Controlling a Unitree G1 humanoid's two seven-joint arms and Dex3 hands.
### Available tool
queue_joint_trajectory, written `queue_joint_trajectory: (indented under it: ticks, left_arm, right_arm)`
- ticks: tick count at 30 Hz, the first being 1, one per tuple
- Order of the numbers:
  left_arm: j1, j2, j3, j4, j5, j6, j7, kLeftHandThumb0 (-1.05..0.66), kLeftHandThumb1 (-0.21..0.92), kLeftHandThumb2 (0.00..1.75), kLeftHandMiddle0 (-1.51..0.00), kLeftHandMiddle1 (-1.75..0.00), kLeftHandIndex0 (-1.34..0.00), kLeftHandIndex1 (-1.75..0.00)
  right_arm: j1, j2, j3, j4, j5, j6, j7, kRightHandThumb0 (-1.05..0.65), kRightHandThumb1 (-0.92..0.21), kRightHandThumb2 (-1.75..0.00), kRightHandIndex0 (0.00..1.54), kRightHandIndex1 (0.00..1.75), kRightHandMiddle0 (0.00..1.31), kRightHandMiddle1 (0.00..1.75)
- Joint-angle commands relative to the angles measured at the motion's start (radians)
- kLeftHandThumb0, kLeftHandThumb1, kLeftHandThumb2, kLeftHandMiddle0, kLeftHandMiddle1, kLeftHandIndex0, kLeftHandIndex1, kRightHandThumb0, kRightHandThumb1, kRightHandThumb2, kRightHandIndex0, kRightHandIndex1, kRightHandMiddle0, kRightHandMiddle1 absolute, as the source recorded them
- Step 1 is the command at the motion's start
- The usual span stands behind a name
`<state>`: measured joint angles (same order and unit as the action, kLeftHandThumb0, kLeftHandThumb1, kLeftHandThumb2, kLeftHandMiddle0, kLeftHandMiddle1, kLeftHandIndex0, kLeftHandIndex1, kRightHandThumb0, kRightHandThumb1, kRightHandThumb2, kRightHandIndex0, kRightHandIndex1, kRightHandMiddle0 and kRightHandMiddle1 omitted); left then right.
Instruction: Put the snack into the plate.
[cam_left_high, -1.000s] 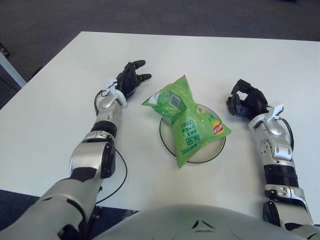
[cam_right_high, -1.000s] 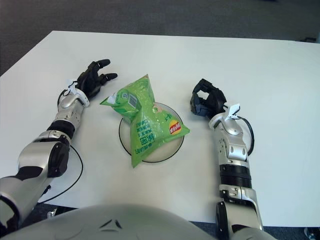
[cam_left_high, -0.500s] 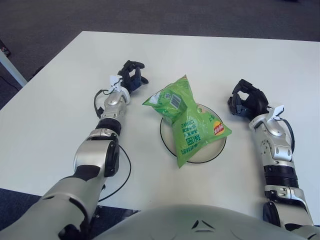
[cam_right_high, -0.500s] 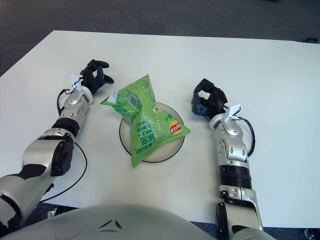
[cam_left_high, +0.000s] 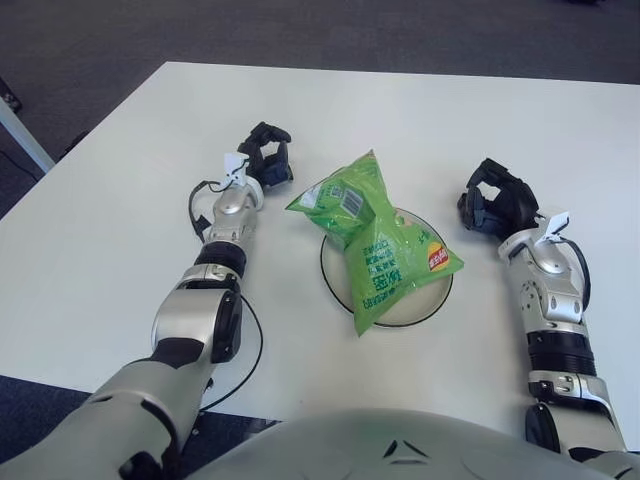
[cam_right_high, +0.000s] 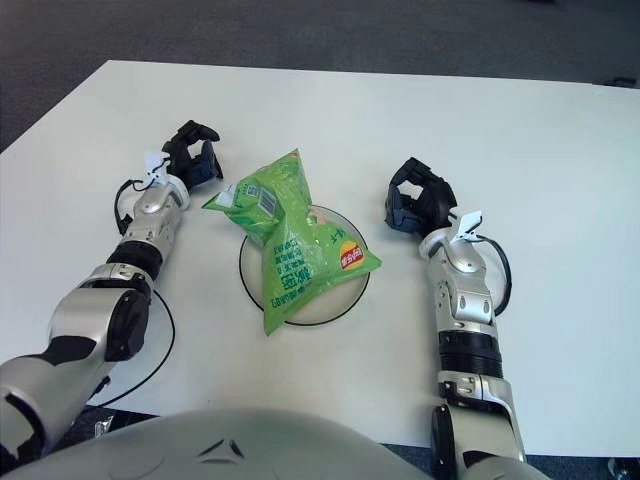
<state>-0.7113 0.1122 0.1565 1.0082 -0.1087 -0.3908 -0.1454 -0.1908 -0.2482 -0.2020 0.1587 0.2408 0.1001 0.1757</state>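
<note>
A green snack bag (cam_left_high: 375, 243) lies across a round white plate (cam_left_high: 427, 293) in the middle of the white table, its upper end sticking out past the plate's far-left rim. My left hand (cam_left_high: 265, 158) is to the left of the bag, a short way off, with its black fingers curled and nothing in them. My right hand (cam_left_high: 492, 206) is to the right of the plate, fingers curled, holding nothing.
A white table (cam_left_high: 420, 110) spreads around the plate, with its far edge and dark carpet beyond. A black cable (cam_left_high: 248, 352) loops on the table by my left forearm, near the front edge.
My left hand has curled its fingers shut and its wrist has turned, shifting slightly away and toward the bag. The bag, the plate and the right hand have stayed put.
</note>
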Motion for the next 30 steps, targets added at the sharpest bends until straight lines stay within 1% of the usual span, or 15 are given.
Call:
queue_joint_trajectory:
  ticks: [1, 5, 9, 10, 11, 13, 14, 16, 20, 24, 26, 30]
  left_arm:
    - [0.092, -0.011, -0.012, -0.02, 0.017, 0.038, 0.019, -0.44, 0.44, 1.16, -1.22, -1.75, -0.52, -1.75]
    - [0.123, -0.014, -0.018, -0.073, 0.021, 0.051, 0.031, -0.45, 0.41, 1.2, -1.24, -1.75, -0.54, -1.75]
    - [0.188, -0.029, -0.024, -0.175, 0.015, 0.069, 0.041, -0.45, 0.41, 1.21, -1.24, -1.75, -0.54, -1.75]
    - [0.23, -0.036, -0.028, -0.237, 0.01, 0.081, 0.037, -0.45, 0.4, 1.21, -1.24, -1.75, -0.54, -1.75]
    - [0.294, -0.041, -0.035, -0.324, 0.001, 0.095, 0.029, -0.45, 0.4, 1.21, -1.25, -1.75, -0.54, -1.75]
    - [0.391, -0.044, -0.045, -0.458, -0.009, 0.119, 0.013, -0.45, 0.4, 1.21, -1.25, -1.75, -0.55, -1.75]
    - [0.421, -0.043, -0.049, -0.5, -0.012, 0.128, 0.008, -0.45, 0.4, 1.22, -1.26, -1.75, -0.55, -1.75]
    - [0.456, -0.04, -0.053, -0.554, -0.015, 0.147, 0.001, -0.46, 0.38, 1.24, -1.27, -1.75, -0.56, -1.75]
    - [0.494, -0.037, -0.052, -0.635, -0.027, 0.192, -0.003, -0.46, 0.37, 1.25, -1.27, -1.75, -0.57, -1.75]
    - [0.5, -0.052, -0.044, -0.714, -0.035, 0.244, 0.025, -0.46, 0.36, 1.26, -1.28, -1.75, -0.58, -1.75]
    - [0.503, -0.06, -0.043, -0.741, -0.032, 0.256, 0.039, -0.46, 0.36, 1.26, -1.28, -1.75, -0.58, -1.75]
    - [0.518, -0.079, -0.046, -0.767, -0.002, 0.218, 0.08, -0.47, 0.36, 1.27, -1.27, -1.75, -0.58, -1.75]
  right_arm:
    - [0.052, 0.02, -0.004, 0.044, -0.009, 0.027, -0.013, -0.48, -0.33, -1.3, 1.32, 1.75, 0.61, 1.75]
    - [0.054, 0.02, -0.003, 0.041, -0.016, 0.03, -0.024, -0.48, -0.32, -1.31, 1.31, 1.75, 0.61, 1.75]
    - [0.057, 0.017, -0.005, 0.035, -0.015, 0.036, -0.031, -0.48, -0.32, -1.32, 1.31, 1.75, 0.61, 1.75]
    - [0.058, 0.017, -0.006, 0.033, -0.014, 0.036, -0.033, -0.48, -0.32, -1.32, 1.31, 1.75, 0.61, 1.75]
    - [0.059, 0.017, -0.01, 0.031, -0.013, 0.036, -0.036, -0.48, -0.32, -1.32, 1.31, 1.75, 0.62, 1.75]
    - [0.063, 0.014, -0.016, 0.027, -0.01, 0.038, -0.039, -0.48, -0.32, -1.32, 1.3, 1.75, 0.62, 1.75]
    - [0.064, 0.013, -0.019, 0.027, -0.009, 0.039, -0.039, -0.48, -0.31, -1.32, 1.3, 1.75, 0.62, 1.75]
    - [0.065, 0.011, -0.023, 0.026, -0.007, 0.042, -0.039, -0.48, -0.31, -1.32, 1.3, 1.75, 0.62, 1.75]
    - [0.064, 0.007, -0.032, 0.03, 0.0, 0.046, -0.036, -0.48, -0.31, -1.32, 1.29, 1.75, 0.62, 1.75]
    - [0.063, 0.003, -0.041, 0.037, 0.006, 0.043, -0.026, -0.48, -0.31, -1.32, 1.29, 1.75, 0.62, 1.75]
    - [0.065, 0.002, -0.044, 0.038, 0.007, 0.041, -0.023, -0.48, -0.32, -1.32, 1.29, 1.75, 0.61, 1.75]
    - [0.064, 0.011, -0.057, 0.041, 0.008, 0.035, -0.03, -0.48, -0.32, -1.31, 1.28, 1.75, 0.61, 1.75]
